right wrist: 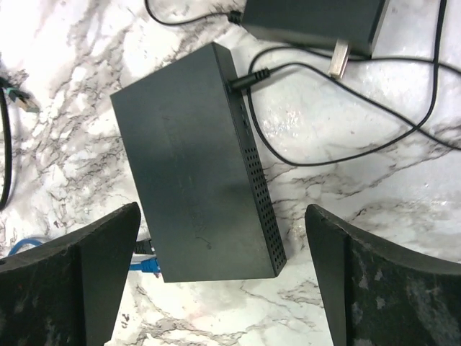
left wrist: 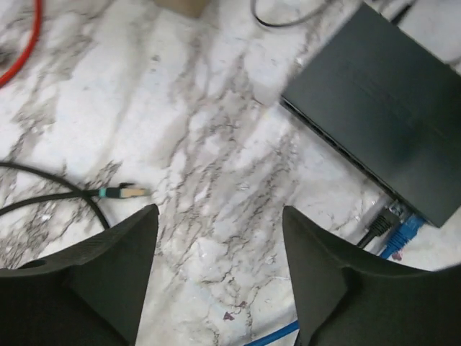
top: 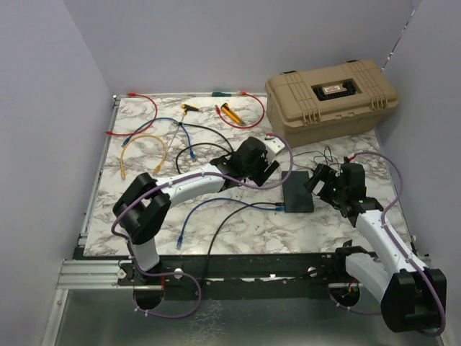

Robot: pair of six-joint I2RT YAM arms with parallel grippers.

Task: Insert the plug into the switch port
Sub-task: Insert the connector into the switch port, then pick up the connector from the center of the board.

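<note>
Left fingers (left wrist: 101, 281) stand released and empty; the switch (left wrist: 389, 108) lies beyond them. Right fingers (right wrist: 79, 281) stand released, the switch between them.

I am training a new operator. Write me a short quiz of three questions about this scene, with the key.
1. True or false: the left gripper holds a plug.
2. Which cable colour reaches the port edge of the switch? A red, B blue, C yellow.
3. Fill in: the right gripper hangs open above the ____.
Key: 1 false; 2 B, the blue cable; 3 switch.
</note>
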